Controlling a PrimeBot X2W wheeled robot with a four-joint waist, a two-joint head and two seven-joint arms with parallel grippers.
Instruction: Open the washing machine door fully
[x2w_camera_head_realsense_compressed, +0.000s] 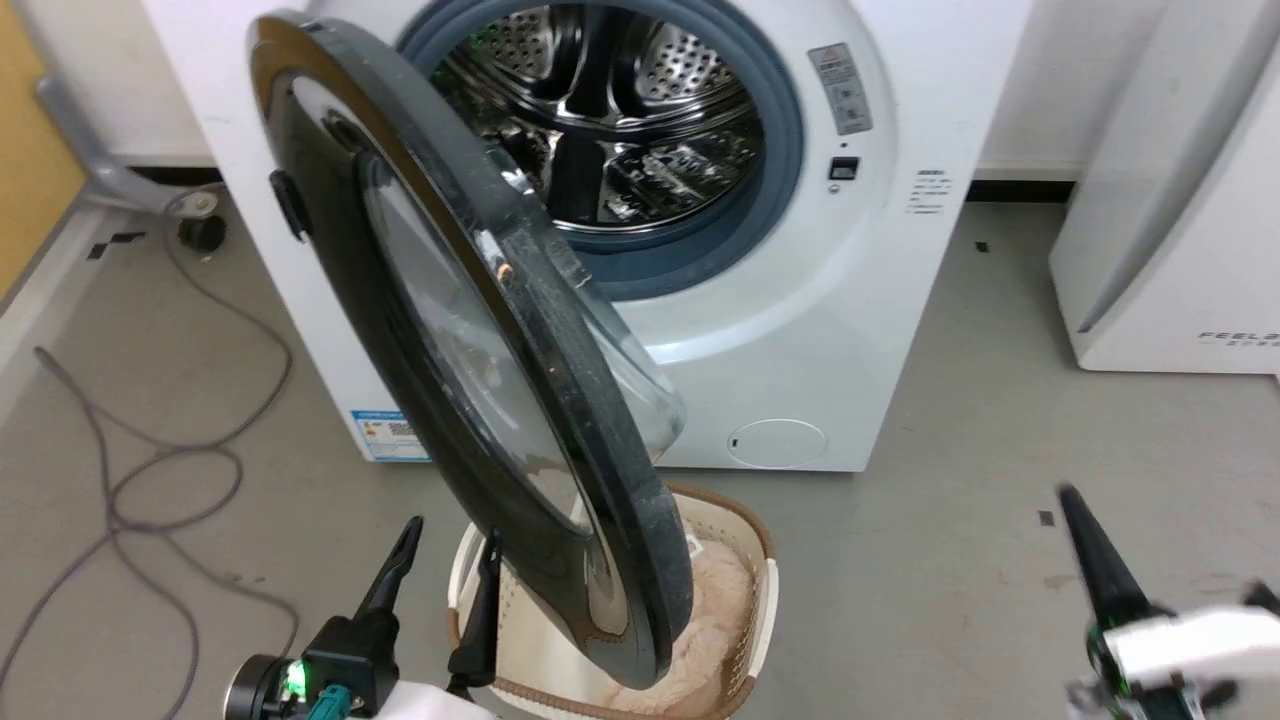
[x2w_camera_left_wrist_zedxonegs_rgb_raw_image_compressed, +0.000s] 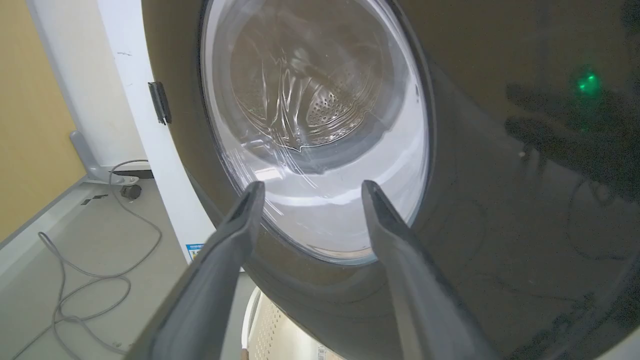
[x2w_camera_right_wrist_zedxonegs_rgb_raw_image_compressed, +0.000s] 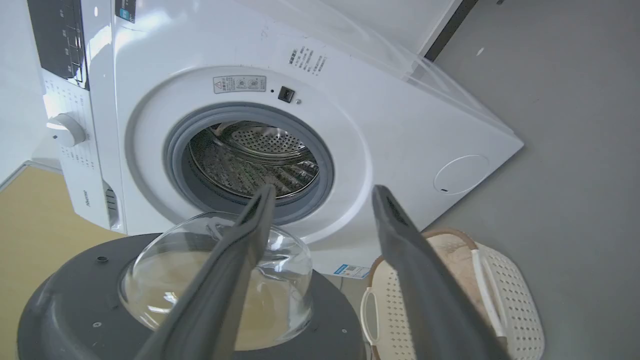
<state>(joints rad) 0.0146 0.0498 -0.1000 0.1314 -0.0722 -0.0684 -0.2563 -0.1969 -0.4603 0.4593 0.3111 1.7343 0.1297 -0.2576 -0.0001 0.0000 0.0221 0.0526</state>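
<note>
The white washing machine stands with its steel drum showing. Its round black washing machine door hangs partly open, hinged on the left and swung out toward me, its clear glass bowl facing the drum. My left gripper is open at the lower left, just outside the door's outer face, its tips level with the lower window and holding nothing. My right gripper is open and empty, off to the right of the door's inner side; one finger shows low right.
A cream laundry basket with beige fabric inside sits on the floor under the door's lower edge. A grey cable loops on the floor at left. Another white appliance stands at right. Grey floor lies open between it and the machine.
</note>
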